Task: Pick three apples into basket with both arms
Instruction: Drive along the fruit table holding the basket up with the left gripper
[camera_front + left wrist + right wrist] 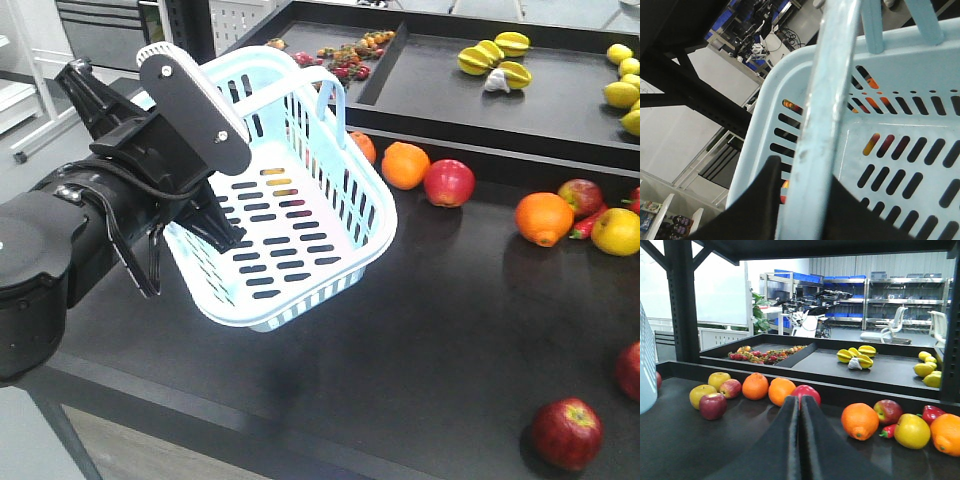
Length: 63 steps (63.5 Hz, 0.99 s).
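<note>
Above the dark table (430, 330), left gripper (222, 228) clamped on the tilted basket's handle, right gripper (800, 405) pinched closed and empty, red apples (567, 432) lay loose on table.

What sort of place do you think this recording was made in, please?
Probably a robotics lab or warehouse hall staged as a produce stand: a tiered black display counter holding loose apples and oranges, with metal shelving of blue bins and an office chair behind.

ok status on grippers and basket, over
Left gripper shut on basket handle. Basket tilted, nothing inside. Right gripper shut, empty. Red apples loose on table, nothing blocking.
</note>
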### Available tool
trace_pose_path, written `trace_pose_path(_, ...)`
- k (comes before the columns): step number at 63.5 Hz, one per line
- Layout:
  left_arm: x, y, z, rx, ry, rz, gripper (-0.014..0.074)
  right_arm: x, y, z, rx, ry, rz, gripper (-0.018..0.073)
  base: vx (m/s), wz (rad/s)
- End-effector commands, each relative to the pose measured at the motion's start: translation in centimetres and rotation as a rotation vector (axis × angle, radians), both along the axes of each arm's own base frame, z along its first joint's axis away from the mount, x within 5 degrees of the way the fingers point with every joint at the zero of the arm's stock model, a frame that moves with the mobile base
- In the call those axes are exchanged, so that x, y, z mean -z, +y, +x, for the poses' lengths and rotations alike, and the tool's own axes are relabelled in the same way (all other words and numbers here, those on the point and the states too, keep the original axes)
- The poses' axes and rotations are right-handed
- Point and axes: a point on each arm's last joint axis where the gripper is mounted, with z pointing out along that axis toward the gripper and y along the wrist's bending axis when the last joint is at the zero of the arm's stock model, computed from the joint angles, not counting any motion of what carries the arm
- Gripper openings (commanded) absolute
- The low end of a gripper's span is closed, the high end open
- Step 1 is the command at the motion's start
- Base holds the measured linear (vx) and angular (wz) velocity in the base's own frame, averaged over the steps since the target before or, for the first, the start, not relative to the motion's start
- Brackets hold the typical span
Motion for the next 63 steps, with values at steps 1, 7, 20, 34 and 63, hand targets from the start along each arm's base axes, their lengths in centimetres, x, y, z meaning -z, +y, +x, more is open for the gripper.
trace_pose_path(1,-2.47,0.71,-0.49,-0.019,-0.088,-0.023,-0.0006,-0.26,-0.01,-0.02,0.005,-0.062,-0.007,-0.0009,0.03,0.12)
trace_pose_path(7,-2.47,0.71,-0.49,-0.019,-0.088,-0.023,-0.0006,-0.26,-0.01,-0.02,0.005,-0.062,-0.007,-0.0009,0.04,0.16)
trace_pose_path(20,-2.47,0.71,-0.49,-0.019,-0.088,-0.023,-0.0006,-0.26,0.0,-0.02,0.003,-0.062,-0.007,-0.0009,0.05,0.2)
trace_pose_path(34,-2.47,0.71,-0.49,-0.019,-0.088,-0.023,-0.0006,-0.26,0.0,-0.02,0.003,-0.062,-0.007,-0.0009,0.03,0.03)
trace_pose_path(63,-2.48,0.72,-0.49,-0.02,-0.089,-0.023,-0.0006,-0.26,-0.02,-0.02,0.006,-0.062,-0.007,-0.0009,0.0,-0.34)
